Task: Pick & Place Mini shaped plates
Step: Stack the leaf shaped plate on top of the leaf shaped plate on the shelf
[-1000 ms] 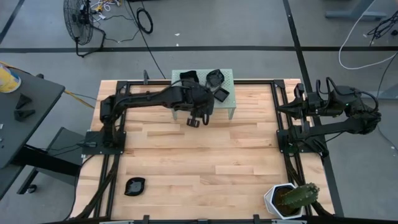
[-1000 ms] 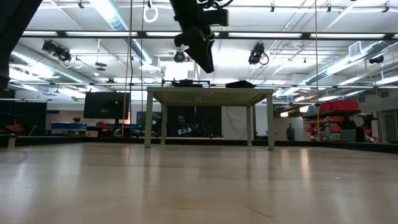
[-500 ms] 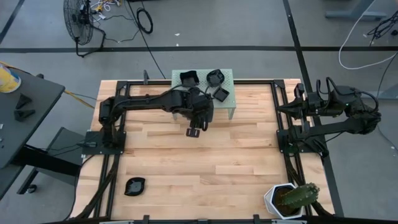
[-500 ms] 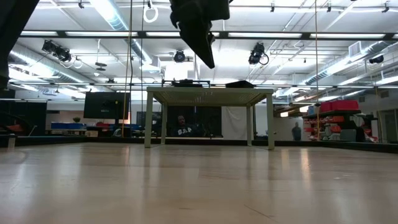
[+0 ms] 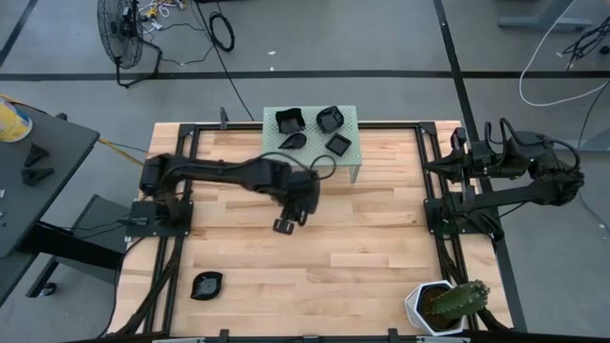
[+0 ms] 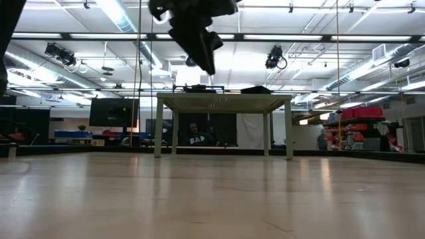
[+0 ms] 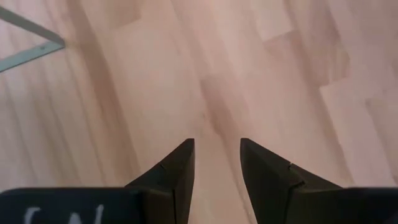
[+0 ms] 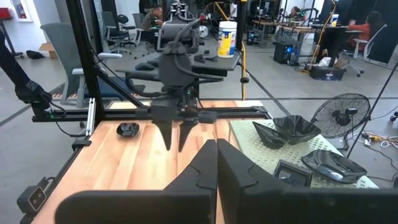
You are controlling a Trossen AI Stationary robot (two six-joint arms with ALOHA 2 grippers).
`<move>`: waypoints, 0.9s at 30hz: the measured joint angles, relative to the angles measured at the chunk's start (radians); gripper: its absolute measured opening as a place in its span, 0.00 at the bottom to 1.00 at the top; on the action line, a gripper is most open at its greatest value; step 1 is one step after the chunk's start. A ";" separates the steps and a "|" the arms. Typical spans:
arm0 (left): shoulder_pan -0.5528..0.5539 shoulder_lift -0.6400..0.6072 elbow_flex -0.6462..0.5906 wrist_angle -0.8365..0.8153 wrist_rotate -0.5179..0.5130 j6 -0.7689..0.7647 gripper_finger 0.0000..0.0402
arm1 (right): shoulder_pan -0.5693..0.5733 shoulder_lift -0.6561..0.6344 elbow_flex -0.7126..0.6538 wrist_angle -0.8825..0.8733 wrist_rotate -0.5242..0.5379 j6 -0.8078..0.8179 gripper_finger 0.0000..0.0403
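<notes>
Wooden worktop [image 5: 362,257] carries one plate [image 5: 206,285] near its front-left corner. Mid-worktop, the left gripper [image 5: 284,225] is held part-open and empty, seemingly between picks. Four plates [image 5: 290,120] remain on the rear-edge stand [image 5: 354,143]; the right gripper [image 8: 216,163], closed, is parked.

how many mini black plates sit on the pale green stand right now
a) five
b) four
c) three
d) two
b) The high view shows four mini shaped plates on the pale green stand; a fifth plate lies apart on the table near the front left corner.
</notes>
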 joint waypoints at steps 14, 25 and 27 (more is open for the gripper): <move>-0.152 -0.266 -0.344 -0.026 0.067 -0.204 0.34 | 0.000 0.000 0.000 0.000 0.000 0.000 0.01; -0.269 -0.409 -0.621 -0.047 0.262 -0.528 0.34 | 0.000 0.000 0.000 0.000 0.000 0.000 0.01; -0.294 -0.431 -0.668 -0.045 0.283 -0.562 0.34 | 0.000 0.000 0.000 0.000 0.000 0.000 0.01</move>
